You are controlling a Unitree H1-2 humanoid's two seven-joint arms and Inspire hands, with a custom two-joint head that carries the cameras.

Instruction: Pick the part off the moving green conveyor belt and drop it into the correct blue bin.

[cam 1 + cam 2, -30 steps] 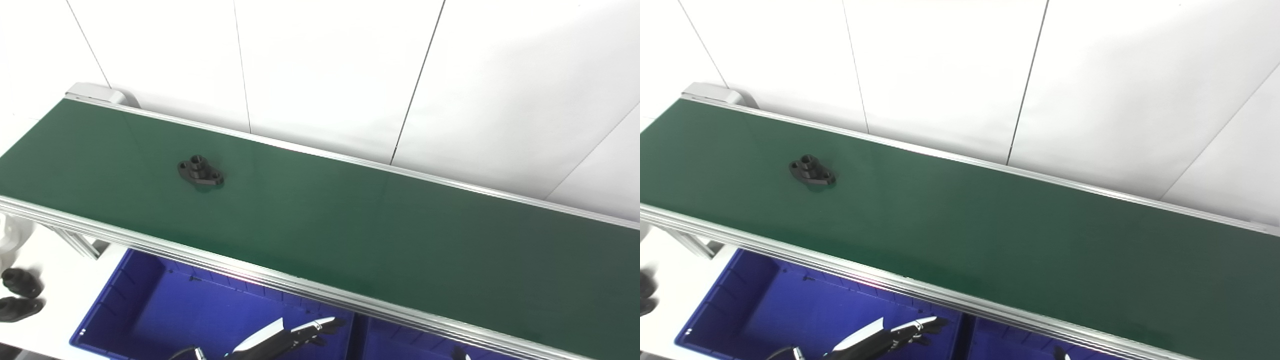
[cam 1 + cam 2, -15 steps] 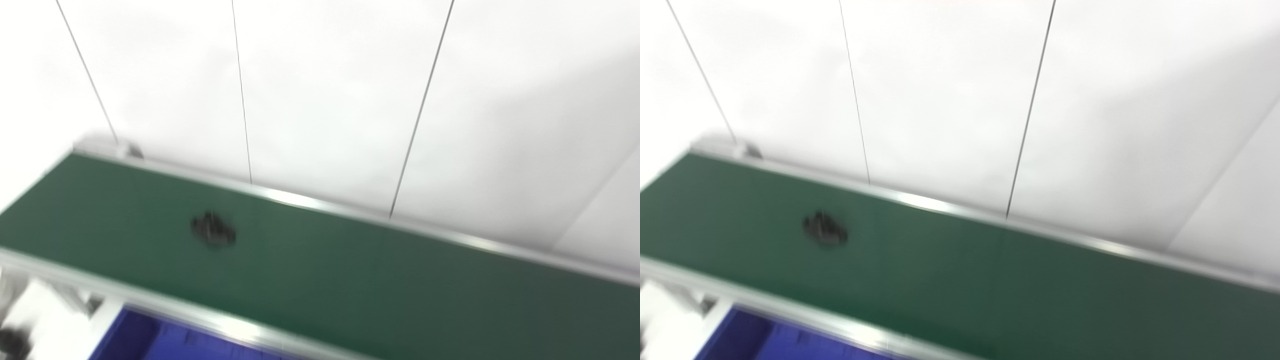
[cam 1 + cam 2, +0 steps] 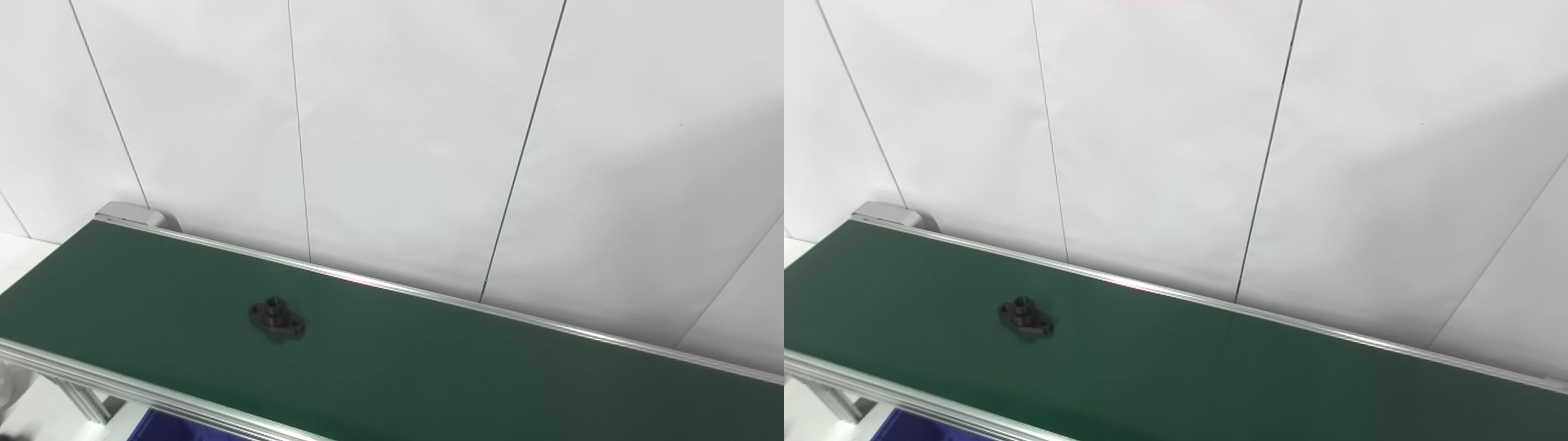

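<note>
A small black flanged part (image 3: 277,320) with a raised hub and two bolt holes lies on the green conveyor belt (image 3: 490,373), left of the middle; it also shows in the right eye view (image 3: 1025,318). Only a sliver of a blue bin (image 3: 160,426) shows below the belt's near rail at the bottom left. Neither hand is in view.
A white panelled wall (image 3: 398,135) stands right behind the belt. The belt's aluminium near rail (image 3: 122,386) runs along the bottom left, with a frame leg (image 3: 82,401) under it. The belt's end roller cover (image 3: 131,214) is at the far left.
The camera has tilted up, so the whole picture has shifted down and the hands and all but a sliver of one bin have left the view. The part has ridden a little to the right along the belt.
</note>
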